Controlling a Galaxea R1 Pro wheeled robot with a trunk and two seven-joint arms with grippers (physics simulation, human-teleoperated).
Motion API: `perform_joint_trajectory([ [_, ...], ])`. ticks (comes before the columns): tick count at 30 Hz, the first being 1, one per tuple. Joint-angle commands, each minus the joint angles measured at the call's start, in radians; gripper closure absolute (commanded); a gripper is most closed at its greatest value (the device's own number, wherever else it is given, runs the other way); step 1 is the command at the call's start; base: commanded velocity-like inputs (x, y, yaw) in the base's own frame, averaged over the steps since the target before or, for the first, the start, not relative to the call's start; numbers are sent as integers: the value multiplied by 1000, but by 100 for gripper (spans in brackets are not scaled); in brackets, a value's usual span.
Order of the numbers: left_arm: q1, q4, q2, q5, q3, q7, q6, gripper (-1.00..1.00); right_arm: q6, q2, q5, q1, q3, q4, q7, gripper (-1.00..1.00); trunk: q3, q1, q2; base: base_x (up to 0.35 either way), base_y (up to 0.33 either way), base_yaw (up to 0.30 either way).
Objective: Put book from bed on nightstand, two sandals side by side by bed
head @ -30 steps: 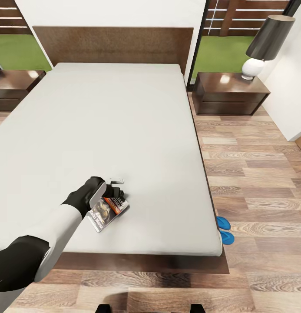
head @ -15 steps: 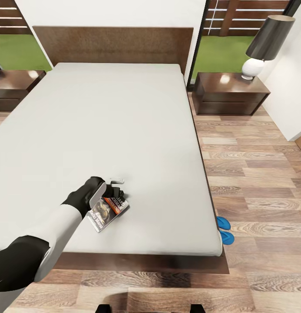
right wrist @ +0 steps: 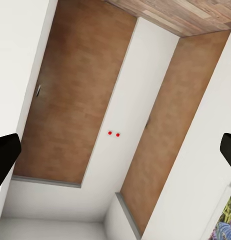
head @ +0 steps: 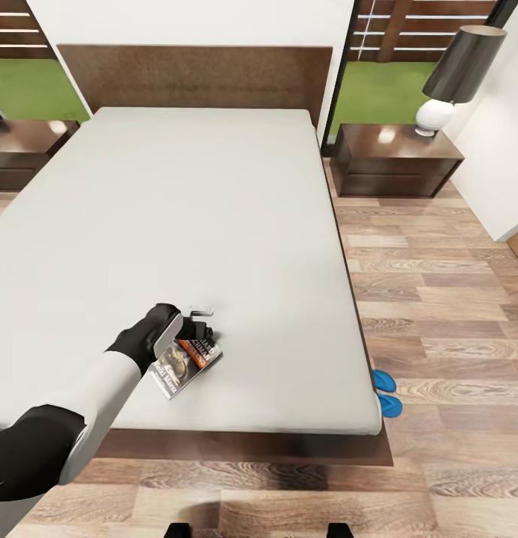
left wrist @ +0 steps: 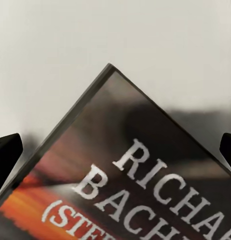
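The left arm reaches out from the near left corner of the bed (head: 214,224), white forearm and black wrist sloping down to the mattress. The left hand (head: 201,327) sits at the far end of the book (head: 185,364), its fingertips spread at either side of the book's corner in the left wrist view; whether they press the cover cannot be told. The right hand (right wrist: 115,150) has its fingers wide apart, facing brown doors (right wrist: 75,105) in a white wall.

The book lies flat and skewed near the bed's near edge, greyish with an orange band and white lettering.

Two blue sandals (head: 386,393) lie together on the plank floor (head: 438,299) by the bed's near right corner. A dark nightstand (head: 397,161) with a lamp (head: 457,75) stands at the far right corner, another nightstand (head: 23,149) at the far left.
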Motion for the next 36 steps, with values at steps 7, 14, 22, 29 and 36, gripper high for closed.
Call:
perform_joint_trajectory([
  [7, 0, 16, 2, 20, -7, 7, 5, -100, 4, 3, 8, 0, 0, -1, 0, -100, -1, 0, 0, -39, 0, 0],
  [14, 0, 16, 2, 20, -7, 7, 5, -100, 4, 4, 8, 0, 0, -2, -1, -100, -1, 0, 0, -13, 0, 0],
  [22, 0, 16, 2, 20, -8, 7, 5, -100, 4, 5, 8, -1, 0, -2, -1, -100, -1, 0, 0, -5, 0, 0],
  [29, 0, 16, 2, 20, -8, 7, 5, -100, 4, 5, 8, -1, 1, -2, -1, -100, -1, 0, 0, -60, 0, 0],
  [36, 0, 16, 2, 20, -10, 7, 5, -100, 4, 5, 8, -1, 1, -1, -1, -100, -1, 0, 0, -51, 0, 0],
])
